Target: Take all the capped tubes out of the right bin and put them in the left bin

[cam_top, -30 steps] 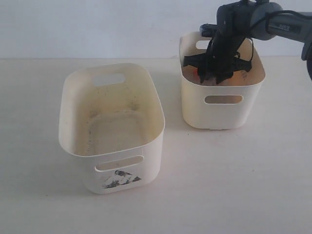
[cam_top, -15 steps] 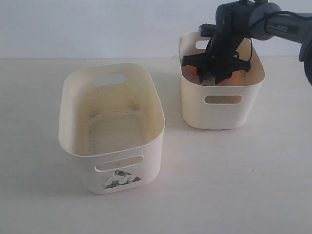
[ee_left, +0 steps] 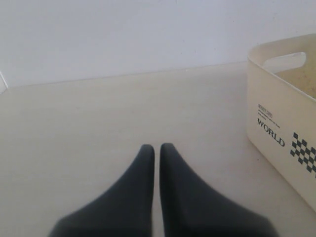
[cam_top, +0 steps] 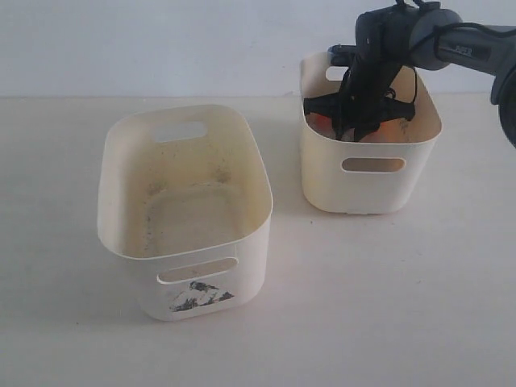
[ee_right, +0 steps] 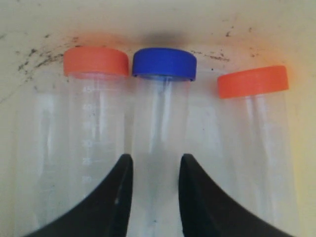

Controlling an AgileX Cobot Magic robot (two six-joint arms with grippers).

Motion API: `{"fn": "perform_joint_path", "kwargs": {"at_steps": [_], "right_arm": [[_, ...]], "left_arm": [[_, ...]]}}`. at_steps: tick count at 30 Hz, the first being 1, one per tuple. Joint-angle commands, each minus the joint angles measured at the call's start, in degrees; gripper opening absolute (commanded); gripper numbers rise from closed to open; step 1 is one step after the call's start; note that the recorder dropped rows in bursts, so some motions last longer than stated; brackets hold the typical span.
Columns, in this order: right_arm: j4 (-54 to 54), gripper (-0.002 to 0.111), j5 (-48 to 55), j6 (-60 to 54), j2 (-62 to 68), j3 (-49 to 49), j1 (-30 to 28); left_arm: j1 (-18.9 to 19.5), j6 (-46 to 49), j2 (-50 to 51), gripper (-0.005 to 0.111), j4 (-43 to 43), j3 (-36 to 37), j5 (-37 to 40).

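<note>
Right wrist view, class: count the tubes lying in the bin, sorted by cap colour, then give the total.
Orange-capped tubes: 2
Blue-capped tube: 1
Total: 3

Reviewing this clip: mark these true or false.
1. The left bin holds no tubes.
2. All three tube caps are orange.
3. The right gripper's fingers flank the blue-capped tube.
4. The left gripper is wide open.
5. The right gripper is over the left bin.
1. True: the left bin shows only a speckled floor.
2. False: the blue-capped tube lies between two orange-capped tubes.
3. True: the right gripper has one finger on each side of it.
4. False: the left gripper has its jaws together, above the table.
5. False: it reaches into the right bin.
</note>
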Motion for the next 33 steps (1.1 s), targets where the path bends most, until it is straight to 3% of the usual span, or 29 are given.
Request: {"fn": "perform_joint_path", "kwargs": {"at_steps": [1, 7, 10, 23, 31, 33], "right_arm": [[-0.1, 0.012, 2.8, -0.8, 2.5, 1.4, -0.4], [-0.1, 0.011, 2.5, -1.9, 2.4, 1.4, -0.4], [-0.5, 0.0, 2.5, -1.9, 0.6, 1.3, -0.4], [-2.5, 0.0, 4.1, -1.9, -12.8, 1.3, -0.4], [-2.0, 0.001, 5.8, -1.8, -9.9, 1.5, -0.4], [-2.0, 0.007, 6.0, -1.8, -8.4, 1.5, -0.4]], "left_arm": [[0.1, -0.7, -0.1, 0.004, -0.6, -0.2, -0.5], [0.1, -0.7, -0.1, 0.004, -0.6, -0.2, -0.5], [0.1, -0.7, -0.1, 0.004, -0.6, -0.2, -0.5], [0.1, -0.7, -0.1, 0.004, -0.6, -0.2, -0.5], [0.1, -0.7, -0.1, 0.004, -0.6, -0.2, -0.5], [0.1, -0.7, -0.1, 0.004, -0.6, -0.2, -0.5]]}}
